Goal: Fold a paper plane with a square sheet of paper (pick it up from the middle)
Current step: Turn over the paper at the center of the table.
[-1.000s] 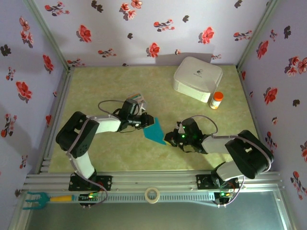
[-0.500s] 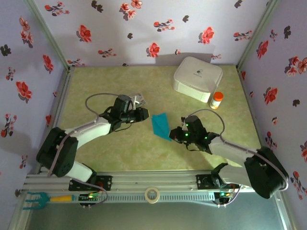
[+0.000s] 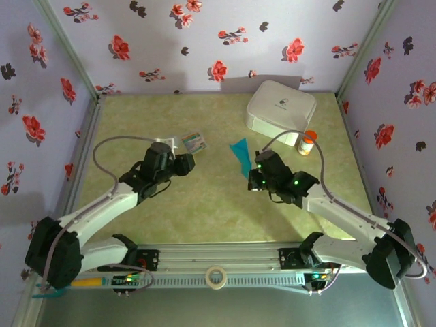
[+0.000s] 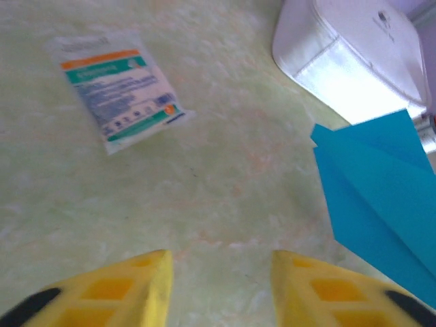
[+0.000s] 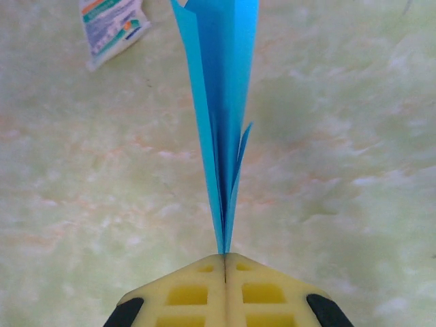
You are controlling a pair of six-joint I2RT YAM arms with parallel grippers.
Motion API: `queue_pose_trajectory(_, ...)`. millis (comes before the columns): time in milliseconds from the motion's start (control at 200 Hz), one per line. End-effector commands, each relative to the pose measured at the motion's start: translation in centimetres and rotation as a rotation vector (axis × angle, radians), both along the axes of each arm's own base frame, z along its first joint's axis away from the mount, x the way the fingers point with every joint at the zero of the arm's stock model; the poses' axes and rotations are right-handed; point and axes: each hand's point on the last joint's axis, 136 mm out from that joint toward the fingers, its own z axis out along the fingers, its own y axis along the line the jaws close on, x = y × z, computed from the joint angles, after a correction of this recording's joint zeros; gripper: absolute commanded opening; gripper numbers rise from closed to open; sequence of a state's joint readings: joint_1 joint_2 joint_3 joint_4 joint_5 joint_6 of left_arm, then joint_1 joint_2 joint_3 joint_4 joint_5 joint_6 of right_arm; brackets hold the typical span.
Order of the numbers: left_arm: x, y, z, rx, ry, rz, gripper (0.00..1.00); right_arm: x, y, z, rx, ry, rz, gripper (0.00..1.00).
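The square sheet of paper, turquoise-blue, is folded into a slim pointed paper plane point(image 3: 239, 151). My right gripper point(image 3: 251, 172) is shut on one narrow end of it and holds it off the table. In the right wrist view the paper plane point(image 5: 221, 102) stands edge-on, fanning out away from the right gripper point(image 5: 225, 257). My left gripper point(image 3: 191, 163) is to the left of the plane, apart from it. In the left wrist view the left gripper point(image 4: 219, 262) is open over bare table, with the paper plane point(image 4: 381, 197) off to the right.
A white rounded box point(image 3: 281, 111) and an orange-capped bottle point(image 3: 308, 142) stand at the back right. A small printed card point(image 3: 194, 142) lies near the left gripper. A tape roll point(image 3: 216, 277) sits on the front rail. Flowered walls enclose the table.
My left gripper has let go of the paper, opened and drawn back to the left. The right gripper has carried the folded paper up and toward the back right.
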State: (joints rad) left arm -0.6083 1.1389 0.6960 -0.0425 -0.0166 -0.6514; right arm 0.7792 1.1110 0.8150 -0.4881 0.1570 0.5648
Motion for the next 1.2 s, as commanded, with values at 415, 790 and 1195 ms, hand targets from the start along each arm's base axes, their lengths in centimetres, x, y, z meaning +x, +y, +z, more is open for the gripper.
queue_pose_trajectory(415,-0.2,6.9,-0.4,0.086,-0.047,0.187,1.0,1.7,-1.5,-0.5,-0.719,-0.174,0.021,0.0)
queue_pose_trajectory(790,-1.2,8.4,-0.4,0.003,-0.069,0.243,1.0,0.9,-0.4,-3.7,-0.752,-0.107,0.072,0.02)
queue_pose_trajectory(1195,-1.0,7.8,-0.4,-0.004,-0.051,0.221,1.0,-3.4,6.8,-9.7,-0.478,0.158,0.319,0.13)
